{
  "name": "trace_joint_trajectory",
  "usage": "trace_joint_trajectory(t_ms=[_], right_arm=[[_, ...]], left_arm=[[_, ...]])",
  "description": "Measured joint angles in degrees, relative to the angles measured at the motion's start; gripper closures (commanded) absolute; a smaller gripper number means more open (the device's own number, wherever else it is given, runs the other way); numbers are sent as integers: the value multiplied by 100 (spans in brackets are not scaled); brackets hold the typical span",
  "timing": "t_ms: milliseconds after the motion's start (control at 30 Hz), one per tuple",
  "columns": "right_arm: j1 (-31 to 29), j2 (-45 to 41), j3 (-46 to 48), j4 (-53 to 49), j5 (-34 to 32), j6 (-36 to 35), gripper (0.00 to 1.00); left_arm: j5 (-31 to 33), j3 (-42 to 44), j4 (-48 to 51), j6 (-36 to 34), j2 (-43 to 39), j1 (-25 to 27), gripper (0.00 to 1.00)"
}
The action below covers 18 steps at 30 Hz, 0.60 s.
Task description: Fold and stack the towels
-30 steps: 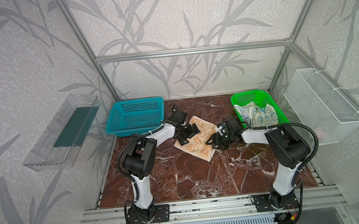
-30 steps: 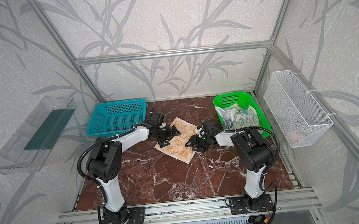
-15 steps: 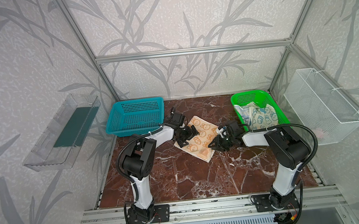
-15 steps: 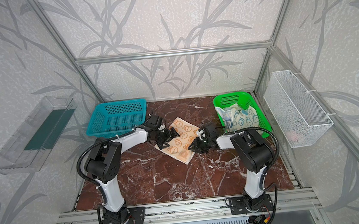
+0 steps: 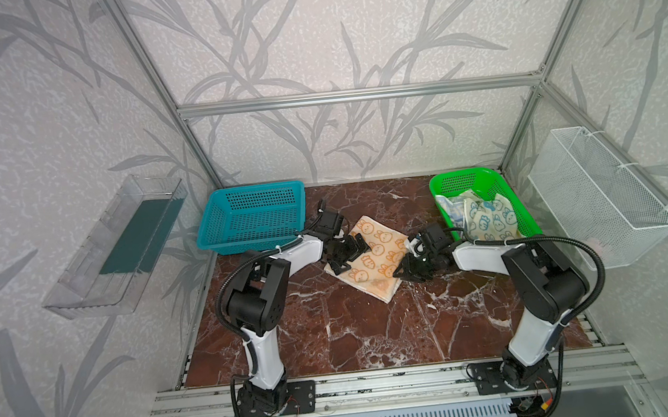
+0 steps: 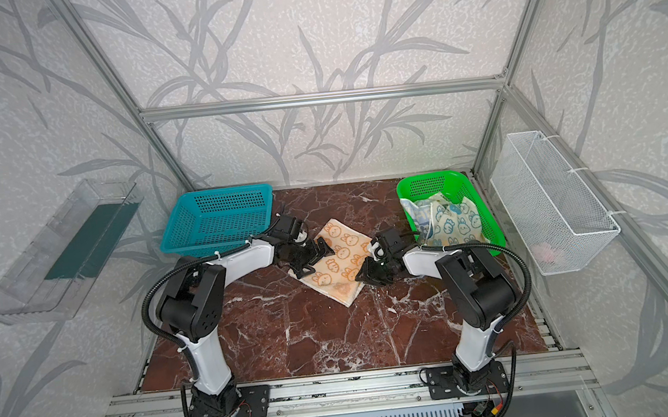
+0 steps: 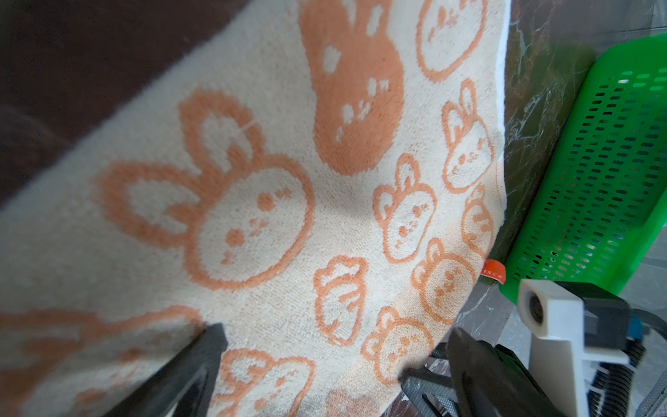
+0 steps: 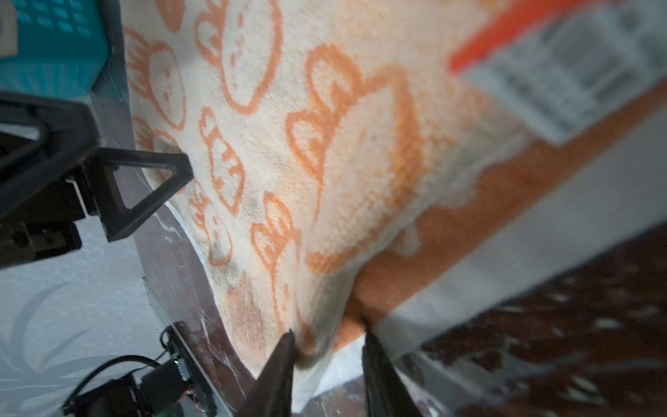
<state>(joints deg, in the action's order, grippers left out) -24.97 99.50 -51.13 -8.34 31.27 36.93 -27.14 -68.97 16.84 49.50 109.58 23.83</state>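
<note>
towel [image 5: 375, 253] edge inside parted right pincer [image 8: 326, 343]; left pincer [image 7: 335, 332] spread wide

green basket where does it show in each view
In a top view: green basket at the table's back right.
In a top view: same back-right corner.
Left wrist: past the orange bunny towel's edge.
Right wrist: not in it.
Shared landmark: that towel, in all four.

Both top views were bright, evenly lit and sharp; shadows soft, frame edges slightly bowed. Wrist imgs were dimmer: towel [image 7: 288, 216] pile went soft close-up, its label [image 8: 563, 61] was blurred, corners dark.
</note>
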Motion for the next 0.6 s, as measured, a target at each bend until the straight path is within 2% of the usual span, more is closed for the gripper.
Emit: trace_joint_trajectory(t_ms=[133,233,433,600], right_arm=[[81,-455,-586,-1012,-354,-586,26],[348,-474,-1340,-1467,-442,-935,16],[785,302,-2586,-1751,-306,-1261,8],[732,1237,-2975,-1794,35,-1300,6]], left_arm=[[98,-120,251,-254,2,-4,1],[258,-310,662,-511,2,-20,1],[487,-861,1287,-870,-208,-35,1],[520,-627,1399,-881,-809,-39,1]])
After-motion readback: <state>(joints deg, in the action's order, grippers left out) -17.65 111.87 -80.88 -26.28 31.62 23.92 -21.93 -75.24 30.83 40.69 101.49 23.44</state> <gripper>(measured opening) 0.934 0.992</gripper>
